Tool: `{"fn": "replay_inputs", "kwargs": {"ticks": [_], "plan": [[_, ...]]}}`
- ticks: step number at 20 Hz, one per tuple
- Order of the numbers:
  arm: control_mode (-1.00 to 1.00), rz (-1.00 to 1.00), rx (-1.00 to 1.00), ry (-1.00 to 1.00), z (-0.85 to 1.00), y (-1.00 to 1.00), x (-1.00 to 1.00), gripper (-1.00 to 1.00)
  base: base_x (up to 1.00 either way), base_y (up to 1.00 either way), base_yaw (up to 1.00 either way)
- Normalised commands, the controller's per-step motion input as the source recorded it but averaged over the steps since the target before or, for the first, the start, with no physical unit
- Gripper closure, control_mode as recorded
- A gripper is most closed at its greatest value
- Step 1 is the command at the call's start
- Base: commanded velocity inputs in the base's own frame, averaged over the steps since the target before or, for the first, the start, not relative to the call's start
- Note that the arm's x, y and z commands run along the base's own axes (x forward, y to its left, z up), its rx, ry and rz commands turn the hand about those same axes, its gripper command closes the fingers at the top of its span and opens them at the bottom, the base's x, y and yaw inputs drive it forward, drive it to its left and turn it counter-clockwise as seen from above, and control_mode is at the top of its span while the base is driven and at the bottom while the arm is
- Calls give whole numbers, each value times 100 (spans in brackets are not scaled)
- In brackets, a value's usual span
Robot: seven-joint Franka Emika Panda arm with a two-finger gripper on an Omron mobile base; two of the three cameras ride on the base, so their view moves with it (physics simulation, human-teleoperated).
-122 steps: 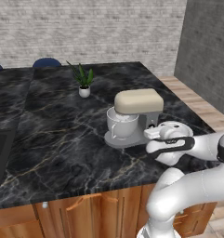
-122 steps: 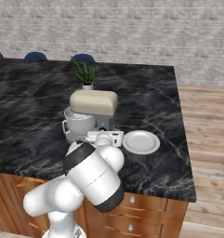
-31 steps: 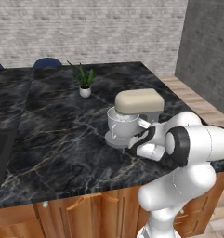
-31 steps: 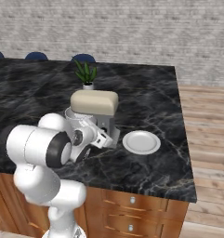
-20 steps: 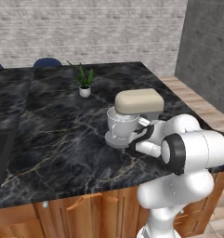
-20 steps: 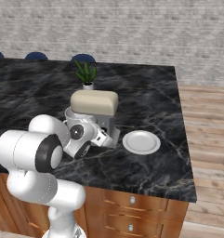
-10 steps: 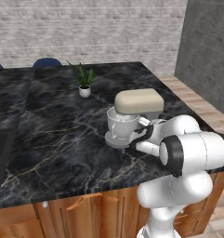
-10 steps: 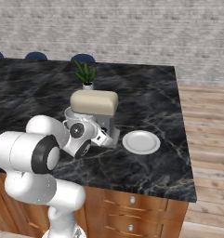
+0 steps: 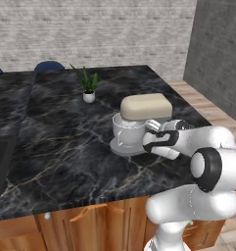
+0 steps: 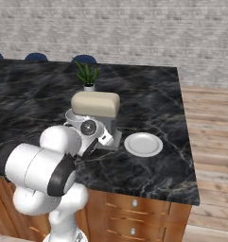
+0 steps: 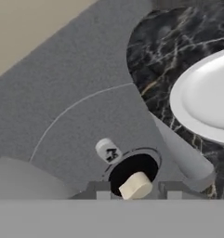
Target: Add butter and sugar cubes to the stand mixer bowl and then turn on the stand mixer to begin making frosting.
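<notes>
Since half a second back the arm has clearly shifted, its hand still pressed against the side of the stand mixer [image 9: 141, 122]. Going left to right along the dark counter [image 9: 60, 142]: a small potted plant [image 9: 88, 87], then the stand mixer bowl [image 9: 127, 135] under the cream head, then a flat white plate [image 10: 143, 144] just beside the mixer's base. The gripper [image 11: 134, 189] sits at the grey column, fingertips [image 11: 98, 189] set either side of a small cream knob [image 11: 135, 185] in a dark recess; whether they pinch it I cannot tell
</notes>
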Motion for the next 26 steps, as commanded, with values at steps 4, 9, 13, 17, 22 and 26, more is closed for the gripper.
{"fn": "replay_inputs", "kwargs": {"ticks": [4,9,13,17,22,26], "plan": [[-100,4,27,0,-28,-28,11,100,0,0,0],[-100,-5,38,0,-30,-19,23,100,0,0,0],[-100,-20,39,0,-29,0,30,100,0,0,0],[-100,-25,37,0,-27,0,33,100,0,0,0],[-100,-25,36,0,-26,-4,42,100,0,0,0],[-100,-24,34,0,-30,-3,40,100,0,0,0]]}}
